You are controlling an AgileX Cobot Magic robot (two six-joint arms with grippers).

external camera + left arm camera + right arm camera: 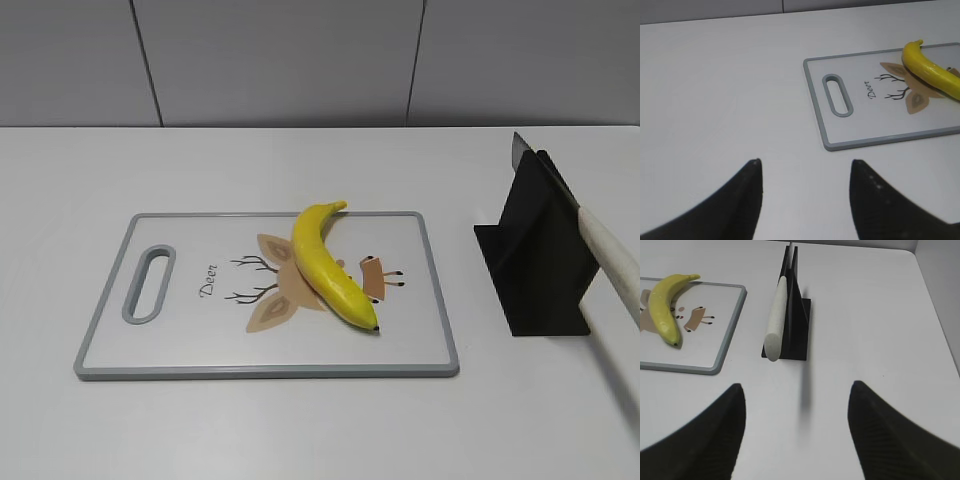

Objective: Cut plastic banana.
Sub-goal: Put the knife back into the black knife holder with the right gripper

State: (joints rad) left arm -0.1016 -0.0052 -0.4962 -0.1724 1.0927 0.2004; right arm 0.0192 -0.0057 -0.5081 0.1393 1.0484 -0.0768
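With the banana (330, 262) lying diagonally on the board (180, 340), the right end effector (797, 390), fingers apart and empty, should first square up over the knife's handle (775, 320) in its stand (797, 315).

left gripper (805, 172) jaws apart, right gripper (796, 400) jaws apart

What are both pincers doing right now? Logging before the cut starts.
Left pincer: open, empty, over the table left of the board.
Right pincer: open, empty, short of the knife in its stand.
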